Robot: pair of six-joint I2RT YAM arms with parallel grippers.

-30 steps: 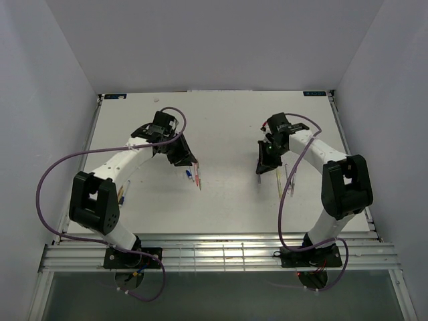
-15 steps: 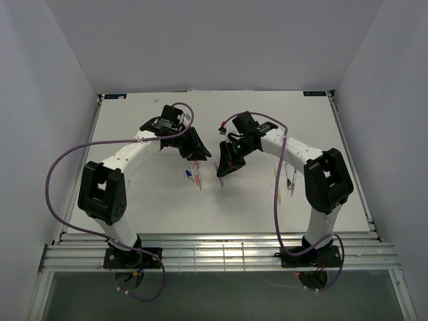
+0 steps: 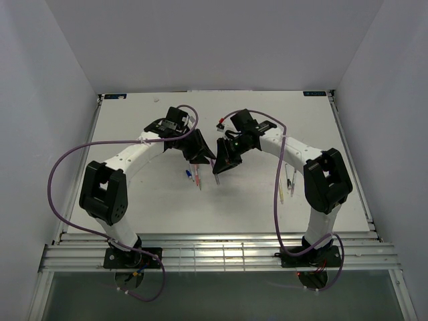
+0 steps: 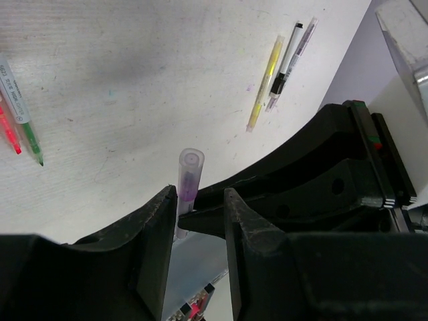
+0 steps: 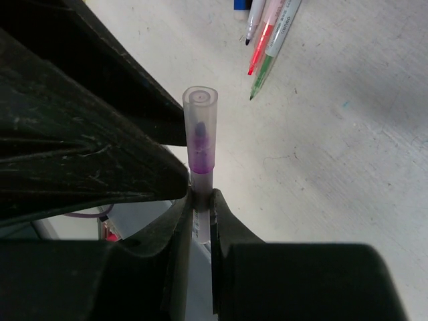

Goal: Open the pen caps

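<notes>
My right gripper (image 5: 200,200) is shut on the white body of a pen and holds it above the table, capped end pointing away from me. The pen's clear purple cap (image 5: 199,127) is on. My left gripper (image 4: 197,207) is open, and its jaws stand on either side of the same cap (image 4: 188,175), with a gap on the right side. In the top view the left gripper (image 3: 206,155) and the right gripper (image 3: 221,166) meet tip to tip over the middle of the table.
Several pens (image 3: 194,177) lie just left of the grippers; red and green ones (image 5: 267,40) show in the right wrist view. More pens (image 3: 289,180) lie at the right, among them a yellow one (image 4: 265,83) and a black-white one (image 4: 287,57).
The right arm has swung left from the right-hand pens to the table's middle with the pen in it. The left gripper has moved right to meet it, and its jaws now flank the cap.
</notes>
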